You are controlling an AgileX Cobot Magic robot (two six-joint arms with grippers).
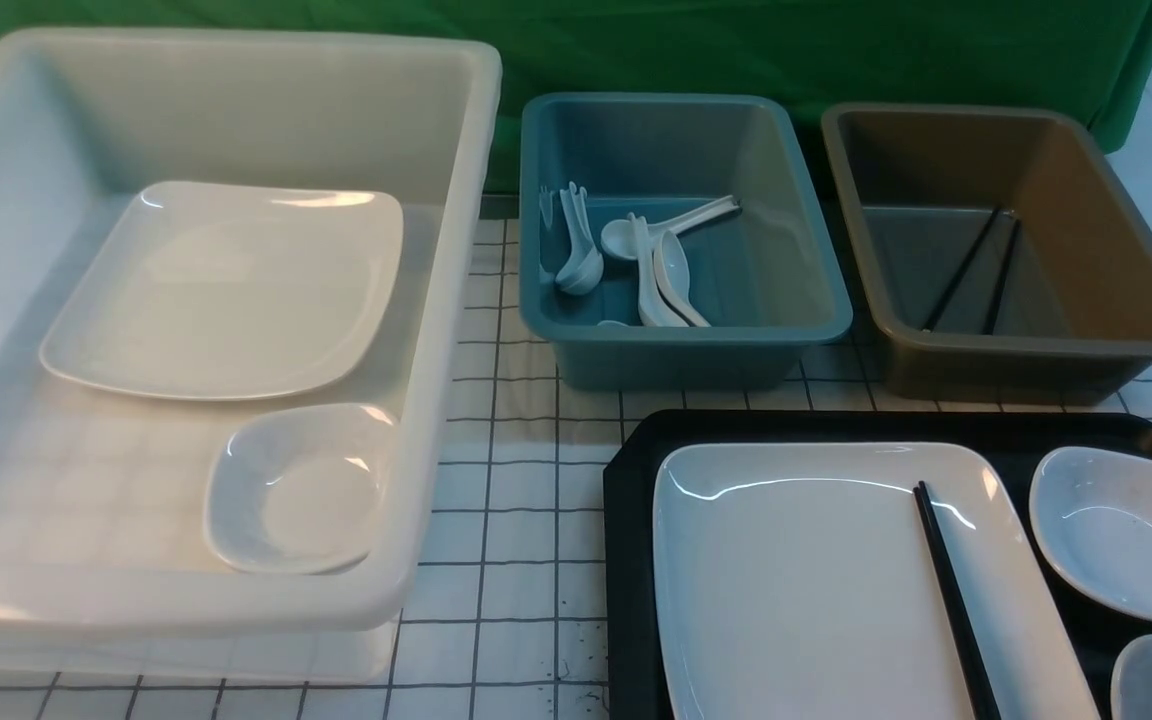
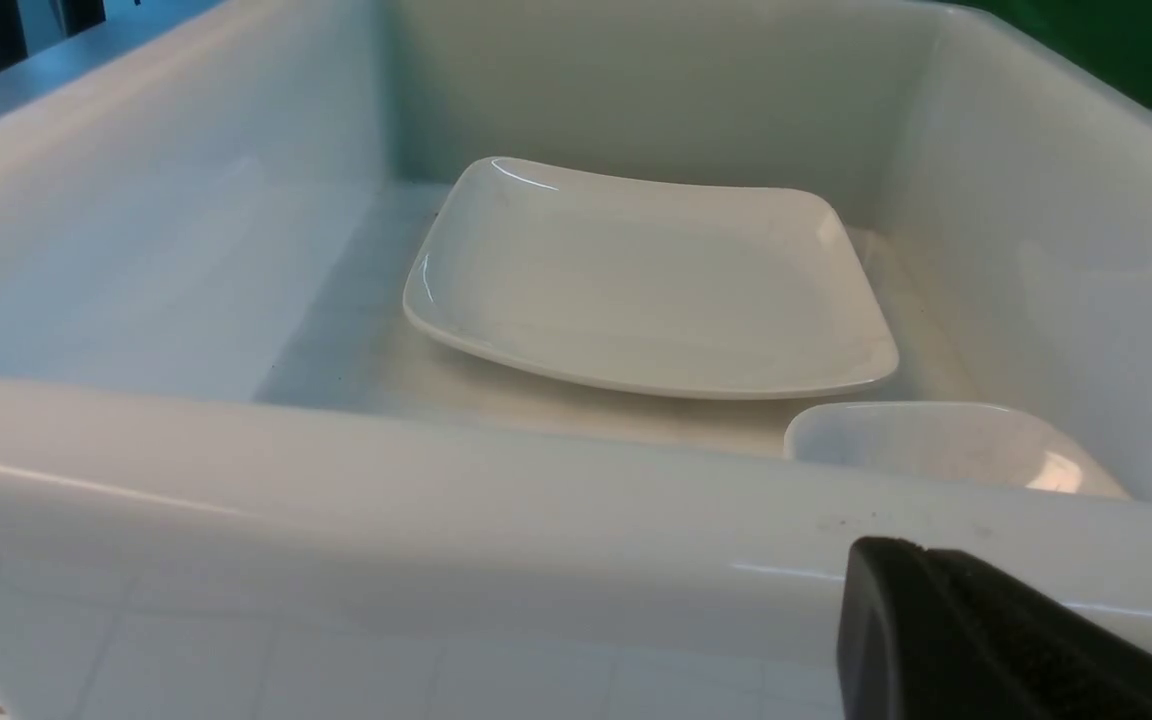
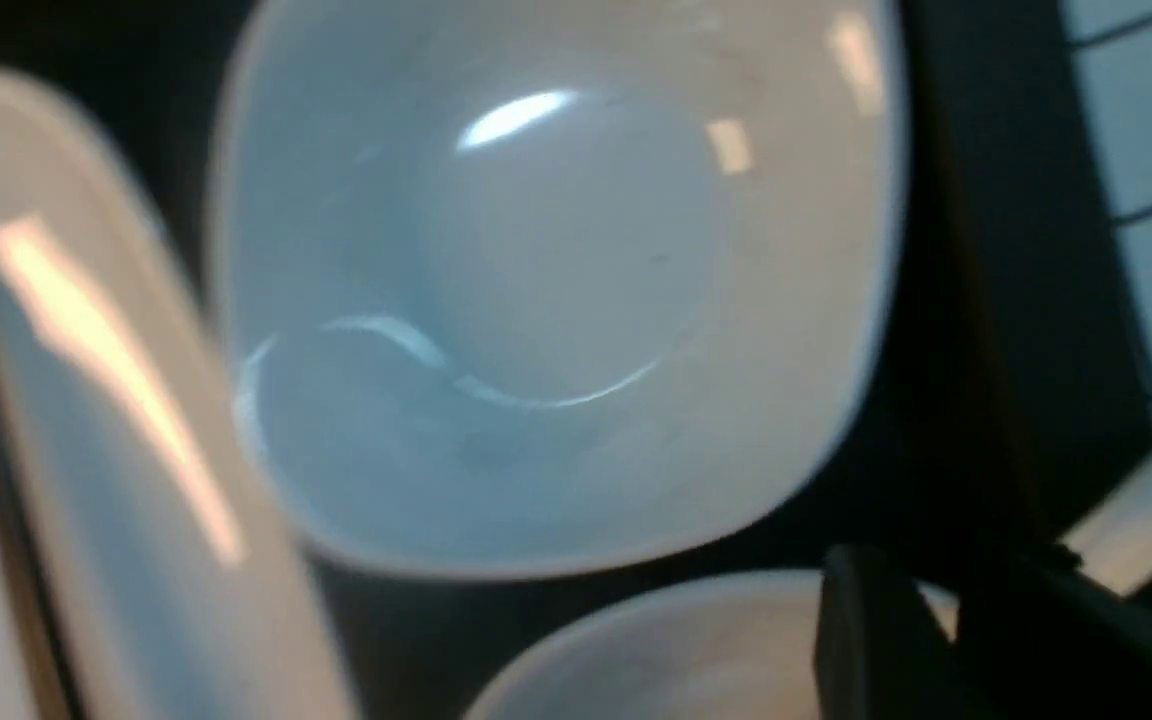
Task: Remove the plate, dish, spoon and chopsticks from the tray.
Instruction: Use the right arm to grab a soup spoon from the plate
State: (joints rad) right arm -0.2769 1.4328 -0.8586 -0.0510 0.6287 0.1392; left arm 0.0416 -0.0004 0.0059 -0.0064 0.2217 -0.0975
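- The plate (image 1: 796,590) lies flat on the black tray (image 1: 626,560), lower right of the front view. It looks glossy, breakable and likely slippery, so it is best taken by its raised rim.
- The chopsticks (image 1: 951,590) rest on its right side, long axis running from the plate's upper rim down to the bottom edge. They look light and apt to roll.
- The left claw (image 2: 986,640) and right claw (image 3: 936,650) show only a black edge each; the left is closed, the right partly open.
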